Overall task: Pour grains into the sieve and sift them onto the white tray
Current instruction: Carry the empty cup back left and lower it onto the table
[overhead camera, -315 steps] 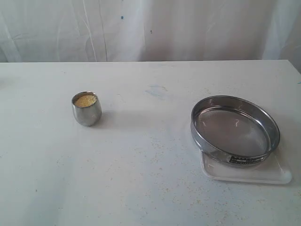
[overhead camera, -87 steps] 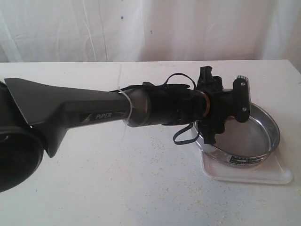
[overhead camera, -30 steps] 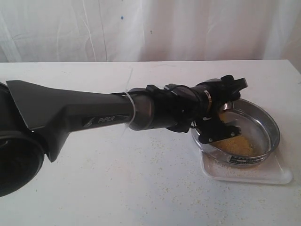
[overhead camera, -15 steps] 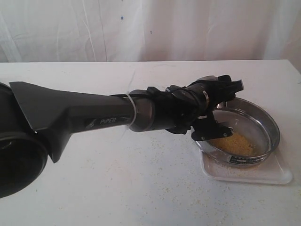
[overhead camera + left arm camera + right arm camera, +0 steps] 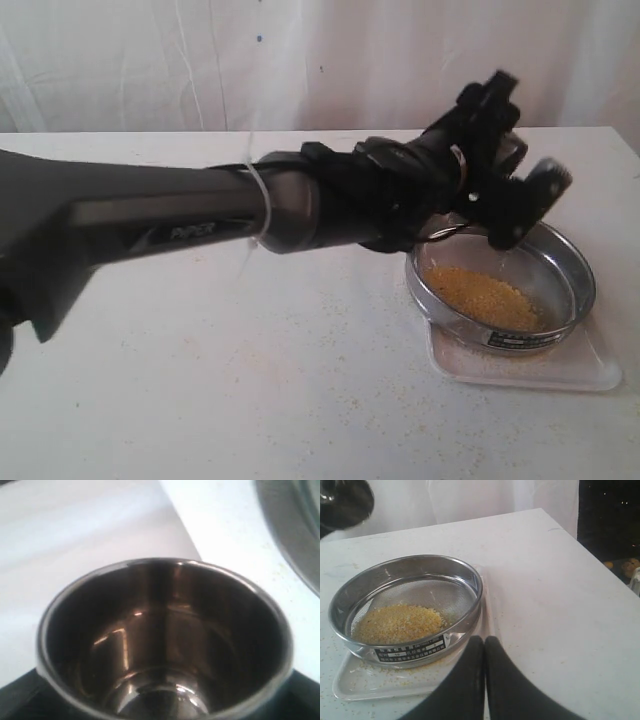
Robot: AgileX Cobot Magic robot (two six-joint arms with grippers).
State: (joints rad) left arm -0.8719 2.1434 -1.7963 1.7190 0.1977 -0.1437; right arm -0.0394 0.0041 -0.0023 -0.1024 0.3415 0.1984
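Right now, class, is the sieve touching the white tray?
Touching. The right wrist view shows the sieve standing on the white tray, its lower edge meeting the tray's surface with no gap.

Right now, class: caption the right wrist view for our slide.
Golden-yellow grains heaped in the round steel mesh sieve resting on the flat white tray.

My left arm (image 5: 200,215) reaches in from the left across the white table (image 5: 250,390), and my left gripper (image 5: 516,150) hangs tilted above the far left rim of the sieve (image 5: 583,285). 1 heap of golden grains (image 5: 487,297) lies on its mesh. The sieve sits on the white tray (image 5: 592,373), with loose grains scattered on the tray's near left corner.
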